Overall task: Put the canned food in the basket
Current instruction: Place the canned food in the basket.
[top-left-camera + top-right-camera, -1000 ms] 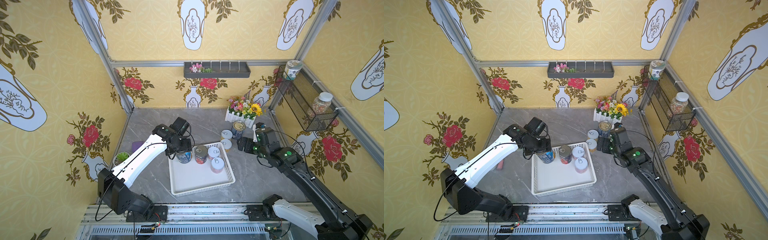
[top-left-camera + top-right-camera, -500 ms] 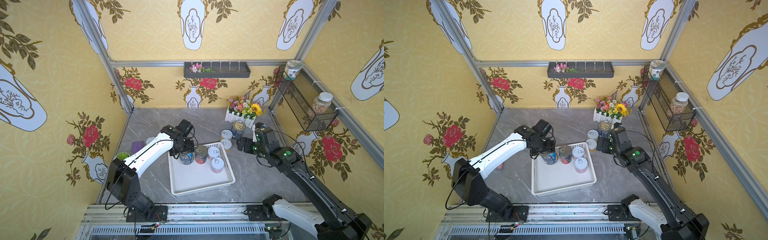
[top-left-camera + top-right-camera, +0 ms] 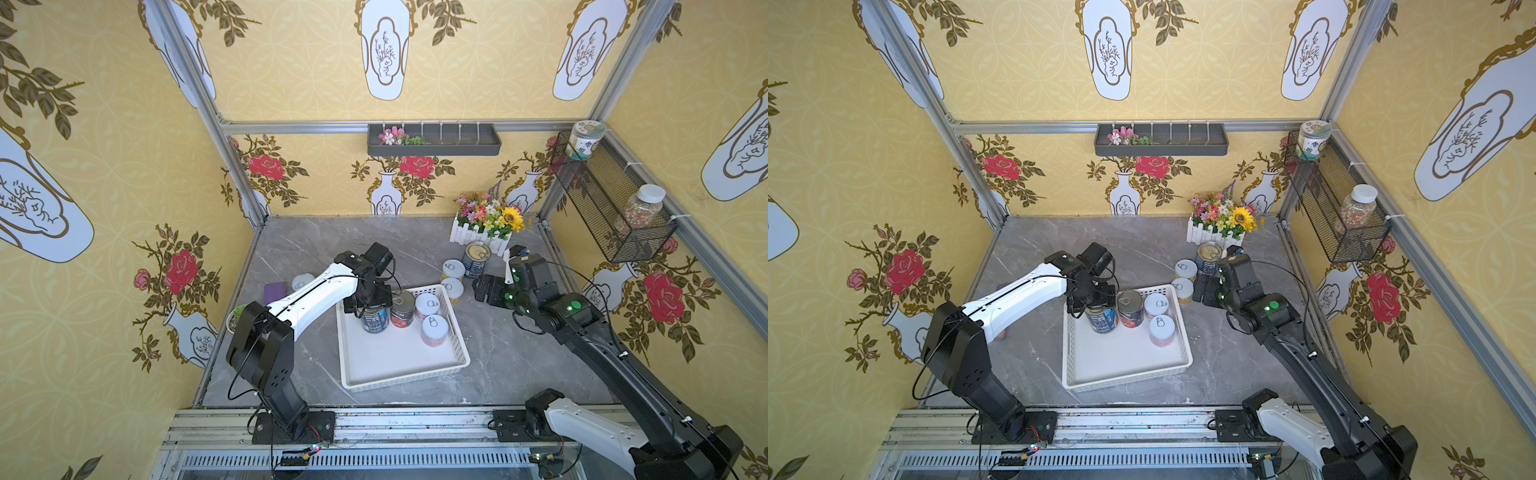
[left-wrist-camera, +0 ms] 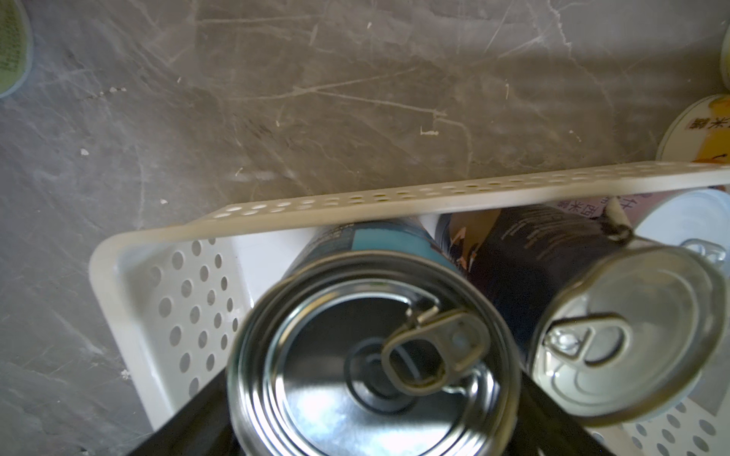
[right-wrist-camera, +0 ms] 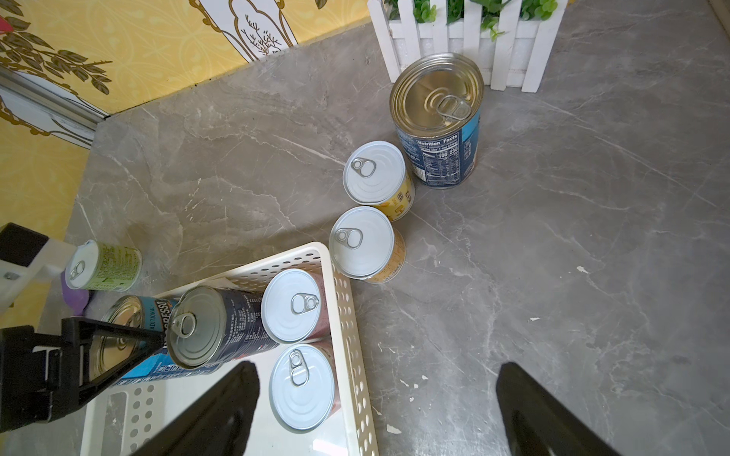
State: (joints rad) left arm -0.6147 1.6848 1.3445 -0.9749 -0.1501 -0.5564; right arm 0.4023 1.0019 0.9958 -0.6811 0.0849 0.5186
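One blue can (image 3: 375, 323), clamped in the left gripper (image 3: 371, 308), is in the basket (image 3: 390, 355) corner: seat it flat before release; the right gripper (image 3: 482, 291) waits beside the basket, jaws apart.

The white-and-black left arm (image 3: 316, 293) reaches forward with its wrist bent down. Its black left gripper (image 3: 372, 308) points downward, jaws clamped on the sides of a dark blue-labelled metal can (image 3: 375, 323). The black right arm (image 3: 582, 328) stretches forward, its right gripper (image 3: 484, 289) empty and spread wide.
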